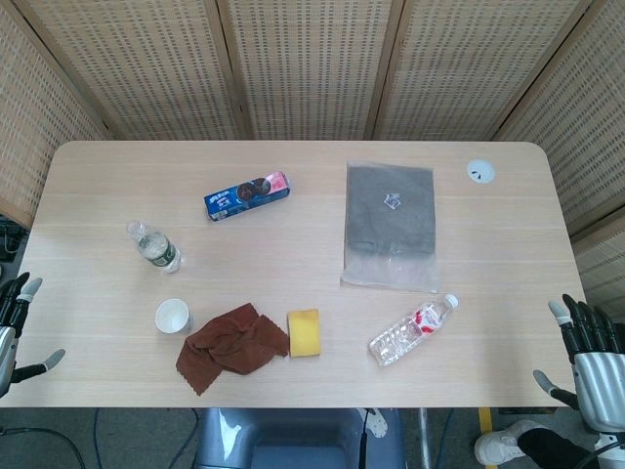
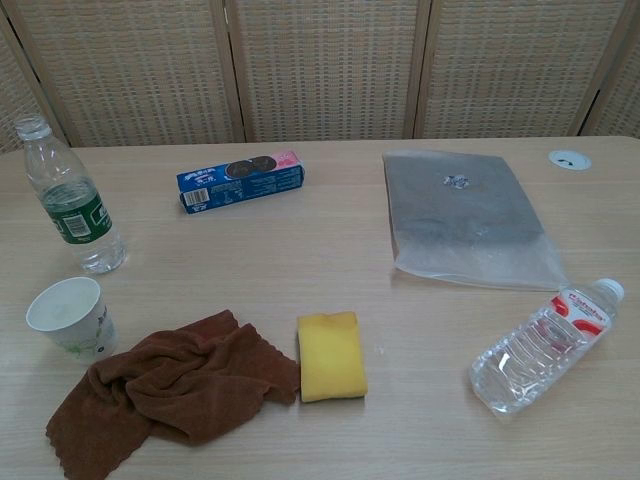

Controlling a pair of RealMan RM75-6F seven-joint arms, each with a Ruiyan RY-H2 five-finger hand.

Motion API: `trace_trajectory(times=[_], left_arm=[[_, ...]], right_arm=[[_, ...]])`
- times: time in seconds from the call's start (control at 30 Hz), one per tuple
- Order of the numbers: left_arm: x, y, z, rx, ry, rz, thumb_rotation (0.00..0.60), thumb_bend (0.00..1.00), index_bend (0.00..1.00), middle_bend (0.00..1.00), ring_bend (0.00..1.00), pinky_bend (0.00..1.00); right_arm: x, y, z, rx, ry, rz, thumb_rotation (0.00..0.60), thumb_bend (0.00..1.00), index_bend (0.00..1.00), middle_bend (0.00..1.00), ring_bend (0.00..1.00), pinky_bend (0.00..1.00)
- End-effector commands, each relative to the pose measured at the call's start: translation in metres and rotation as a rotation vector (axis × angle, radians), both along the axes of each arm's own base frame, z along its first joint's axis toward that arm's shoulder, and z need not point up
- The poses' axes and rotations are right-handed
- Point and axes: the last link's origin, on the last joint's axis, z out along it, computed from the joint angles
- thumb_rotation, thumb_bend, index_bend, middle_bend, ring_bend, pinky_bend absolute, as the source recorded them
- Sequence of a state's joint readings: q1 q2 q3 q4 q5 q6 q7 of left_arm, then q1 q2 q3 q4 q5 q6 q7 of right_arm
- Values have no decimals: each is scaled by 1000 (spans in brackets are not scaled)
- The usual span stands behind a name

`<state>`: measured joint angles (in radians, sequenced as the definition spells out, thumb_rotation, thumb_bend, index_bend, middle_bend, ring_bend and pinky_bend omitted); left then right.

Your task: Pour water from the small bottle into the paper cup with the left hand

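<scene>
A small clear bottle with a green label (image 1: 154, 247) (image 2: 72, 200) stands upright on the left part of the table, cap on. Just in front of it stands a white paper cup (image 1: 173, 317) (image 2: 70, 316), upright and apart from the bottle. My left hand (image 1: 15, 327) hangs off the table's left edge with its fingers spread, holding nothing, well left of the cup. At the front right corner my right hand (image 1: 589, 352) is off the table too, fingers apart and empty. Neither hand shows in the chest view.
A brown cloth (image 1: 232, 344) lies crumpled right of the cup, a yellow sponge (image 1: 304, 333) beside it. A second clear bottle with a red label (image 1: 413, 330) lies on its side at the front right. Further back lie a blue cookie pack (image 1: 247, 195) and a bagged grey cloth (image 1: 391, 225).
</scene>
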<state>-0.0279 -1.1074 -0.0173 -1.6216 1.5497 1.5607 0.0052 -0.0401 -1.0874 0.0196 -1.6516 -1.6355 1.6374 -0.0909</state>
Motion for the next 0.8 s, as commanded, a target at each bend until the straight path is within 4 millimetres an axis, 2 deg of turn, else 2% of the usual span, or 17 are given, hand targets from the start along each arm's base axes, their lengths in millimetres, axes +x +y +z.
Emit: trace_trajectory(times=[0.03,0.23,0.33,0.47,0.57,0.7,0.8], left_arm=[[0,0,0,1,-1,2,600,71,0,0,0,0],[-3,3,0,-8,-3,9,600,71,0,0,0,0],[-11,16,1,-15,-16,34,600,71,0,0,0,0],[-23,39,4,-36,-79,73,600,70,0,0,0,0],[-32,68,4,-70,-205,87,600,52,0,0,0,0],[-40,107,-3,-135,-411,92,600,22,0,0,0,0],[-45,125,-10,-161,-474,100,600,4,0,0,0,0]], right_arm=[[0,0,0,0,0,0,600,0,15,0,0,0],[-1,0,0,3,0,-4,600,0,15,0,0,0],[-1,0,0,2,-5,-4,600,0,15,0,0,0],[-1,-1,0,3,-5,-6,600,0,15,0,0,0],[-2,-4,-1,6,-2,-16,600,0,15,0,0,0],[-4,-7,-2,5,4,-33,600,0,15,0,0,0],[-5,-9,-3,5,7,-43,600,0,15,0,0,0]])
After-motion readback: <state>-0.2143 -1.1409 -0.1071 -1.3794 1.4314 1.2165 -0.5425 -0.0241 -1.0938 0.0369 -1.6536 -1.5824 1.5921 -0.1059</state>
